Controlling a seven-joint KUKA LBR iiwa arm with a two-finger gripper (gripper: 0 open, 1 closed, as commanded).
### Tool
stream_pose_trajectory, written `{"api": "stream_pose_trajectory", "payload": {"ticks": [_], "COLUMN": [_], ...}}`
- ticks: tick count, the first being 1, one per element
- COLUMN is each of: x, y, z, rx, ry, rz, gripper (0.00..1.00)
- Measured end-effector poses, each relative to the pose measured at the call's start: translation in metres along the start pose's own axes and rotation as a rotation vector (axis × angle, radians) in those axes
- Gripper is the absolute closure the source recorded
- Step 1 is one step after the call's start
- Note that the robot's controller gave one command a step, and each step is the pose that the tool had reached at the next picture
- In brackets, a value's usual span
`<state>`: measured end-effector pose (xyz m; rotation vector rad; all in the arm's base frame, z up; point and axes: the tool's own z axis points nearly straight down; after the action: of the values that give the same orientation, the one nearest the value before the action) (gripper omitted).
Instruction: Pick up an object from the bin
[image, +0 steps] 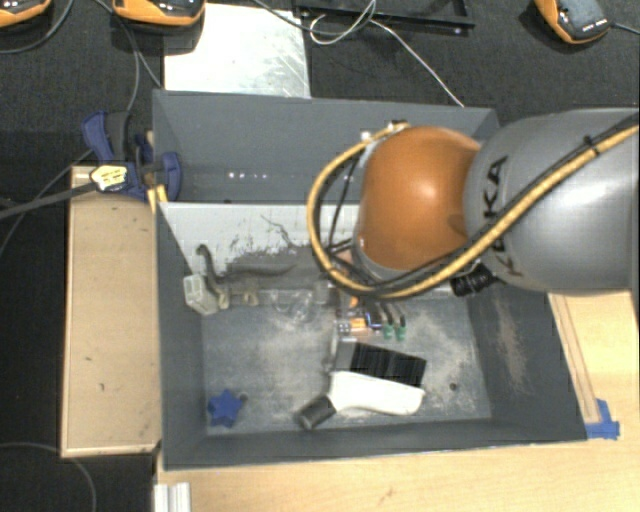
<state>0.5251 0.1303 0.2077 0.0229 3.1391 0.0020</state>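
1. Blue scrap: well left of the white oblong piece.
2. White oblong piece: lies lengthwise left-right, dark stub at its left end.
3. Your gripper: just behind that left end; whether parted or closed, you cannot tell.
4. Black ribbed block: touching its rear edge.

the bin was dull grey, its floor mottled with pale scuffs and scratches. the arm was silver-grey with black lettering, and the cover on its wrist was a glossy orange-brown. the cable looped round it was yellow, flecked with black in a braided pattern. among the loose things were a small blue thing, a white piece with a dark grey end, a black block with fine ribbing, and a pale grey-beige bit.
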Motion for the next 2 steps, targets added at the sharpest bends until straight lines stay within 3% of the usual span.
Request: {"api": "stream_pose_trajectory", "payload": {"ticks": [1, 2], "x": [0.000, 0.020], "y": [0.000, -0.054], "z": [0.000, 0.027], "rx": [0.000, 0.001], "ry": [0.000, 0.002], "rz": [0.002, 0.120], "gripper": [0.00, 0.00]}}
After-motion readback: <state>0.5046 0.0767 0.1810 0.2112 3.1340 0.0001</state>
